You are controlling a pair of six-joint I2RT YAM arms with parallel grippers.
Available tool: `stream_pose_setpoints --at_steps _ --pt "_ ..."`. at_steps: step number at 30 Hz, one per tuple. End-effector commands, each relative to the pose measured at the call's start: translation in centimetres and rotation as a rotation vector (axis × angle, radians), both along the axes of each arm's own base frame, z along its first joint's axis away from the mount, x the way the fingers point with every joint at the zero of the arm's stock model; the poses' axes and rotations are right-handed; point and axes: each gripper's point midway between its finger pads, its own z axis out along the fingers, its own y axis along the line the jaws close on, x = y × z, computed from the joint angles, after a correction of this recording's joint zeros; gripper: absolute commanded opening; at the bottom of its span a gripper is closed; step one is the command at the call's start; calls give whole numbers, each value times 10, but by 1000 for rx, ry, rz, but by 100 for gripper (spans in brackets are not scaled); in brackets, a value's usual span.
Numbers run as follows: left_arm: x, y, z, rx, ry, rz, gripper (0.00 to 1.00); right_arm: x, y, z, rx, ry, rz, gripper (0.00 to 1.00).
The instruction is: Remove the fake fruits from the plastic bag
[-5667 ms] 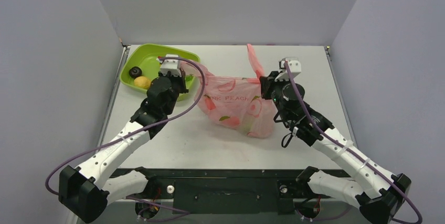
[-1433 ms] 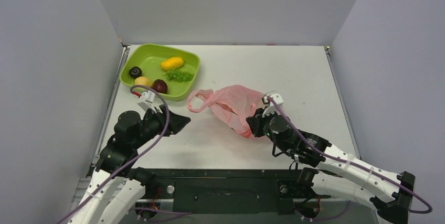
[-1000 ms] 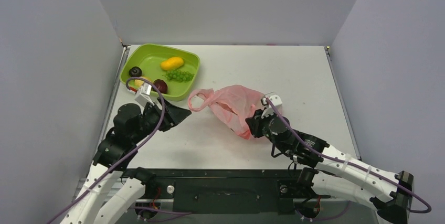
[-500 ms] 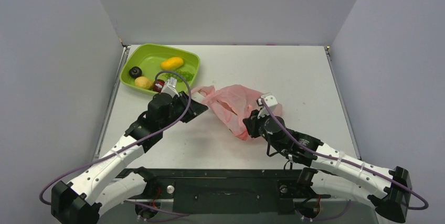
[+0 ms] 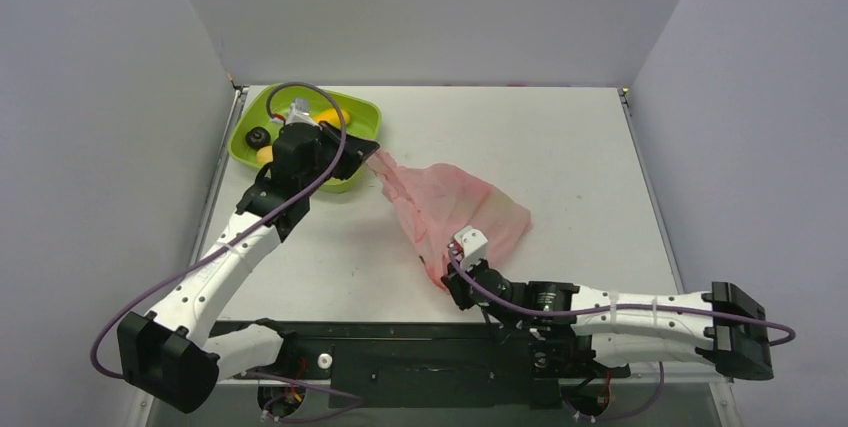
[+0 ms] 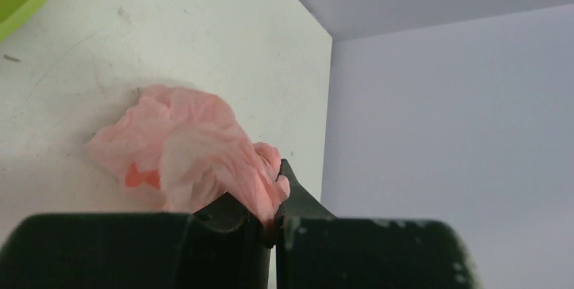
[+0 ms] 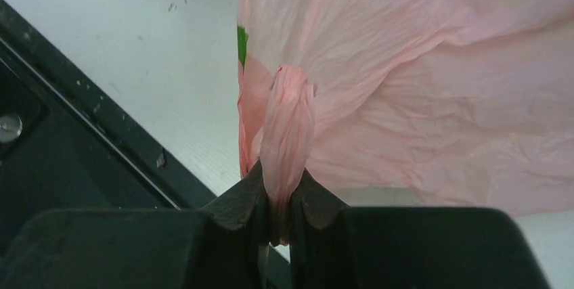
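Both sets of jaws pinch the bag (image 5: 452,209): left gripper (image 6: 272,216) has its far end by the tray (image 5: 362,115), right gripper (image 7: 276,218) its near end. Bag's stretched betw. them and looks flat; fruits (image 5: 258,136) sit in tray. Lift yr ends evenly, slow, w/o tearing.

The white desk (image 5: 590,147) is carrying a lime-green tray (image 5: 366,119) at its far left corner; a pink plastic bag (image 5: 450,202) is held up, stretched across the middle, running from just beside the tray toward the near edge.
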Motion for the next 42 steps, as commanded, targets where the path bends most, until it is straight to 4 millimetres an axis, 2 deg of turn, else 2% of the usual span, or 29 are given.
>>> stream_pose_setpoints --at_steps 1,2,3,5,6,7,8,10,11,12,14,17,20,21,23,25,28,30,31,32,33,34,35,36,40,42 --pt "19 8 52 -26 -84 35 0 -17 24 -30 21 71 50 9" --pt "21 5 55 -27 -85 15 0 -25 34 -30 50 87 76 9" --pt "23 5 55 -26 -81 10 0 -28 36 -38 27 100 85 9" --pt "22 1 50 -7 -68 -31 0 -34 47 -37 11 103 110 9" --pt "18 -2 43 15 -65 -61 0 -35 50 -31 1 97 113 11" --pt "15 -3 39 23 -66 -78 0 -33 46 -33 -37 95 101 14" --pt "9 -4 31 34 -63 -104 0 -32 49 -22 -29 89 88 16" --pt "-2 -1 14 45 -51 -122 0 -26 42 -9 -26 69 43 33" --pt "-6 0 10 48 -51 -127 0 -21 36 1 -19 49 13 38" --pt "-14 4 3 51 -47 -133 0 -19 31 13 7 38 -6 48" --pt "-24 7 -5 45 -47 -146 0 -14 21 29 9 7 -33 59" --pt "-38 6 -8 14 -56 -172 0 -8 8 59 -4 -36 -54 67" --pt "-48 4 -5 -31 -56 -187 0 1 -2 91 -28 -93 -72 72" --pt "-51 5 -1 -49 -65 -186 0 7 -5 106 -31 -115 -83 73" --pt "-55 6 8 -61 -89 -186 0 16 -9 122 -42 -134 -95 75" --pt "-57 11 16 -62 -111 -167 0 22 -8 135 -38 -141 -85 75" --pt "-60 15 25 -65 -142 -154 0 26 4 153 4 -149 -31 76" --pt "-64 15 27 -69 -150 -165 0 39 7 162 -11 -162 -45 77" --pt "-66 14 28 -71 -154 -174 0 53 8 158 -46 -156 -73 77" --pt "-66 14 28 -75 -152 -174 0 57 13 168 -31 -149 -61 77" --pt "-67 14 30 -87 -155 -175 0 70 11 167 -48 -147 -87 76" --pt "-67 14 31 -93 -158 -172 0 81 17 165 -60 -130 -89 75" --pt "-66 15 36 -104 -169 -162 0 87 23 155 -94 -115 -78 74" --pt "-65 15 40 -114 -183 -157 0 91 29 156 -87 -108 -61 74" --pt "-61 10 52 -156 -198 -170 0 99 49 131 -143 -81 -10 73" --pt "-59 7 51 -158 -182 -186 0 102 56 116 -173 -58 -1 71"
